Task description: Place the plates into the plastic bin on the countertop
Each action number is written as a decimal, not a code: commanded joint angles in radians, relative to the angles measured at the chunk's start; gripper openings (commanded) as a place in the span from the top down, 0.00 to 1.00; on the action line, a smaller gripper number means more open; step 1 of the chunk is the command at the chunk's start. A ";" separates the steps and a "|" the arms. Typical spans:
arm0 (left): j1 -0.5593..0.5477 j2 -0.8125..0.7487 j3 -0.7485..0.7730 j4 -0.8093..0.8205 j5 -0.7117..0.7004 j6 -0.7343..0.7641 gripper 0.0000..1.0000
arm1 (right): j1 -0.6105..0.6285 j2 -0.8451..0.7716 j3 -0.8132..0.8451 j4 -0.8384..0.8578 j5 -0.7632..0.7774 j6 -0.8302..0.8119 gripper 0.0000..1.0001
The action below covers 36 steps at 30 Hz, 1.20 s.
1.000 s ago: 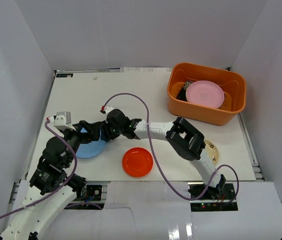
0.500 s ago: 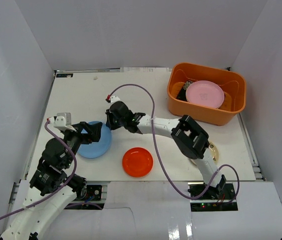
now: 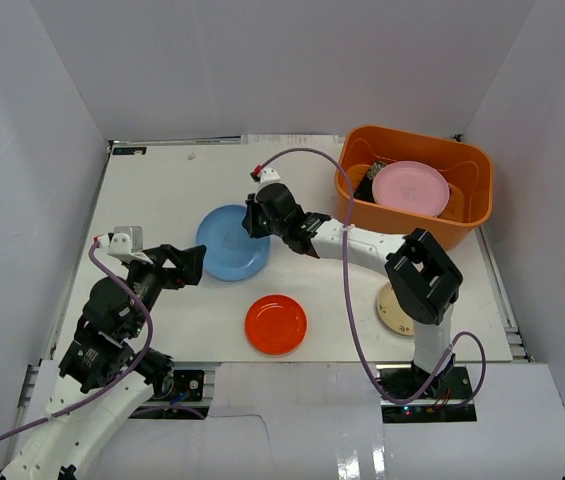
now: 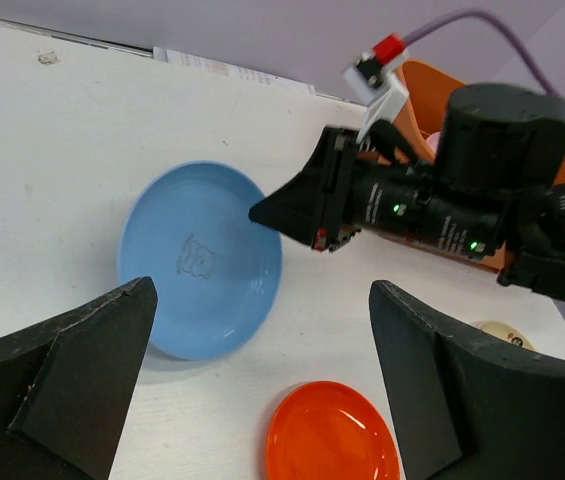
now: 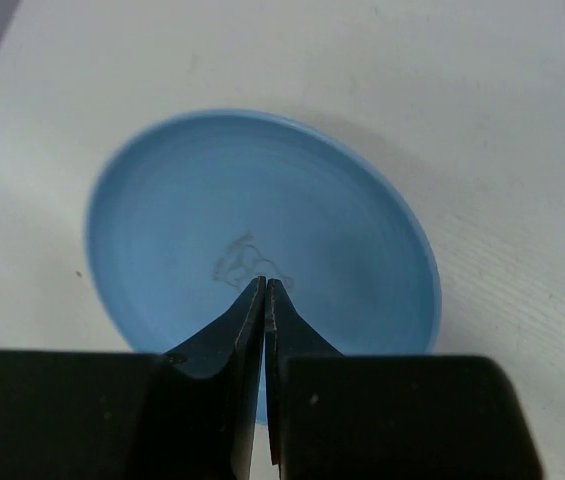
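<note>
"Light blue plate [image 3: 230, 245]: where is it?"

"On the white countertop [image 3: 162, 190], left of centre and well apart from the orange bin [image 3: 402, 228], which stands at the far right corner. A faint drawing marks the plate's middle."

"Is anything holding it?"

"No. The right gripper [image 3: 255, 222] reaches across from the right, and its two black fingers are pressed together above the plate's right rim. In the right wrist view the fingertips [image 5: 245, 315] meet over the plate's middle with only a hairline slit between them. I cannot tell whether the plate lies flat or is raised off the surface."

"And the other arm?"

"The left gripper [image 3: 190, 265] sits just left of the blue plate. Its jaws are spread wide with nothing between them. In its wrist view the plate lies beyond the fingers, untouched."

"What is in the bin?"

"A round pink plate [image 3: 411, 187] lies on top. To its left is a black patterned plate [image 3: 366, 181], partly covered."

"What else is on the countertop?"

"A red-orange plate [image 3: 276, 323] lies near the front edge, apart from the blue one. A small beige plate [image 3: 392, 310] lies to its right, partly hidden by the right arm."
</note>
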 commanded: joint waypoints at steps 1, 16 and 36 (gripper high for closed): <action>0.005 -0.007 -0.010 0.012 0.014 0.011 0.02 | -0.007 0.033 -0.057 0.003 0.022 0.009 0.92; -0.001 -0.001 -0.011 0.016 0.005 0.022 0.02 | -0.021 0.016 -0.140 -0.055 0.090 -0.046 0.57; -0.016 0.039 -0.014 0.030 -0.010 0.036 0.02 | -0.095 0.042 -0.149 -0.107 0.079 -0.063 0.51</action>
